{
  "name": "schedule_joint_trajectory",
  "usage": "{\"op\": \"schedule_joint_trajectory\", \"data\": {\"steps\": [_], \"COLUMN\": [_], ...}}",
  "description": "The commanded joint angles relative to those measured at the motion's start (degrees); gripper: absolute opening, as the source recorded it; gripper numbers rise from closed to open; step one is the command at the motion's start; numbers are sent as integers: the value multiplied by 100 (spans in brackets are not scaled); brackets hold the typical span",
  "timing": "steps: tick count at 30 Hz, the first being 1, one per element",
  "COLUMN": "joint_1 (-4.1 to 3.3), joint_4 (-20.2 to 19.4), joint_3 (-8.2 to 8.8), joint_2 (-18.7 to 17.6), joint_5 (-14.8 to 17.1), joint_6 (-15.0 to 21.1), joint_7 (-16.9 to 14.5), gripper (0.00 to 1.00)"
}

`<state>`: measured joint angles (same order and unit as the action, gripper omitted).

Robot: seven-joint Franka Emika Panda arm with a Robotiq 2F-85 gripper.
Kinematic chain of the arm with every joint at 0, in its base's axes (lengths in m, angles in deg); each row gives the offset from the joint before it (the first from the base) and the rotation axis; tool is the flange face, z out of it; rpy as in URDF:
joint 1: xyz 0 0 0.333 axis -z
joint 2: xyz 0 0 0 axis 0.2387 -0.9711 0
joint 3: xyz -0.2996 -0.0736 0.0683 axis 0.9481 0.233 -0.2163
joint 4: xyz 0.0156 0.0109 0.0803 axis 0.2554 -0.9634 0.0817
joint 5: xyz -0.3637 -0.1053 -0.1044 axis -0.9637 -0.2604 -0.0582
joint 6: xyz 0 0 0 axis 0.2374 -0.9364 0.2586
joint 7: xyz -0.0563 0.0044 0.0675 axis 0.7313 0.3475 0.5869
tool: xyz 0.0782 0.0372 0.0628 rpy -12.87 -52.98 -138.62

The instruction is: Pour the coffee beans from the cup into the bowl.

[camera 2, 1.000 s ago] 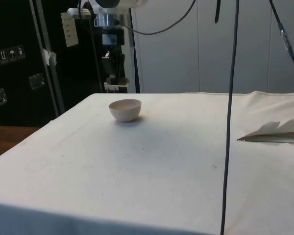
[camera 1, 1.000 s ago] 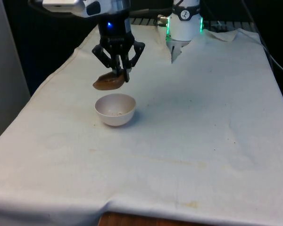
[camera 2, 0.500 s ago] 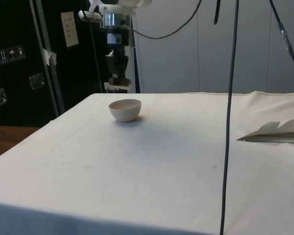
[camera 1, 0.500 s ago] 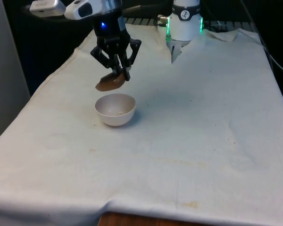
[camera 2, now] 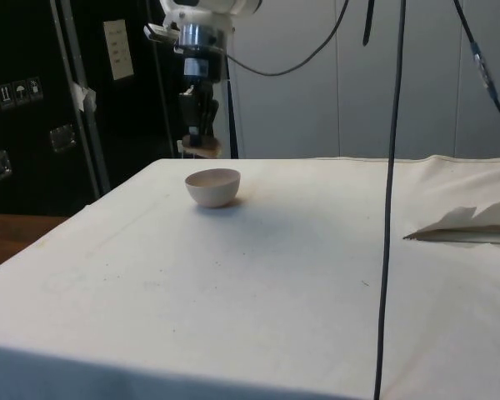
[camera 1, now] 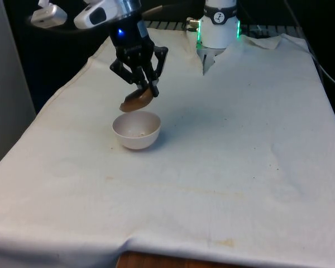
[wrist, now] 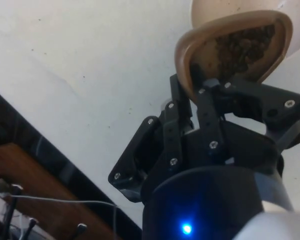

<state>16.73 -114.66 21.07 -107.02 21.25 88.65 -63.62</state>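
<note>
The brown cup (camera 1: 137, 101) is held in the air by the gripper (camera 1: 146, 90), whose fingers (wrist: 202, 107) are pinched on the cup's rim. The cup is tilted, its mouth turned down toward the front view's left, and it hangs just above the far edge of the white bowl (camera 1: 136, 129), not touching it. In the wrist view, dark coffee beans (wrist: 242, 47) are seen inside the cup (wrist: 230, 50), gathered toward its lower lip, with the bowl's (wrist: 210, 11) pale rim right beyond it. In the side view, the cup (camera 2: 202, 148) is seen behind and above the bowl (camera 2: 213, 187). The bowl rests on the white cloth (camera 1: 223, 162), toward the front view's left side of the table. A few small specks are seen at the bottom of the bowl.
</note>
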Motion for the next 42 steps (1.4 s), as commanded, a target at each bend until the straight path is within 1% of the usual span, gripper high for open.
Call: {"op": "schedule_joint_trajectory", "data": {"steps": [1,3,4,5,8,10,11,12,15,16,18,19,20,24,26,27,28,35,36,37,38,42], "joint_1": [46,57,6,57,57,63,6,63,74,69,69,11,63,63,74,17,74,86,34,40,97,120], "joint_4": [40,40,0,46,57,97,52,115,178,223,275,229,304,395,435,395,447,544,498,516,573,682], "joint_3": [-29,-6,23,6,52,103,149,120,178,229,275,309,304,390,447,476,470,642,682,699,682,779], "joint_2": [-29,-46,-17,-52,-80,-132,-103,-155,-218,-264,-304,-281,-327,-401,-435,-418,-453,-556,-533,-550,-584,-676], "joint_5": [92,223,138,269,413,567,550,619,762,854,963,917,1014,1186,1306,1272,1352,1690,1679,1713,1765,1982], "joint_6": [-86,-138,-46,-160,-235,-332,-264,-355,-458,-533,-619,-521,-665,-831,-957,-877,-997,-1324,-1249,-1289,-1409,-1633], "joint_7": [-52,-143,-92,-172,-275,-378,-372,-413,-510,-573,-636,-619,-665,-756,-837,-819,-865,-1071,-1071,-1089,-1112,-1215], "gripper": [3,3,3,3,3,3,3,3,3,3,3,3,3,3,3,3,3,3,3,3,3,3]}}
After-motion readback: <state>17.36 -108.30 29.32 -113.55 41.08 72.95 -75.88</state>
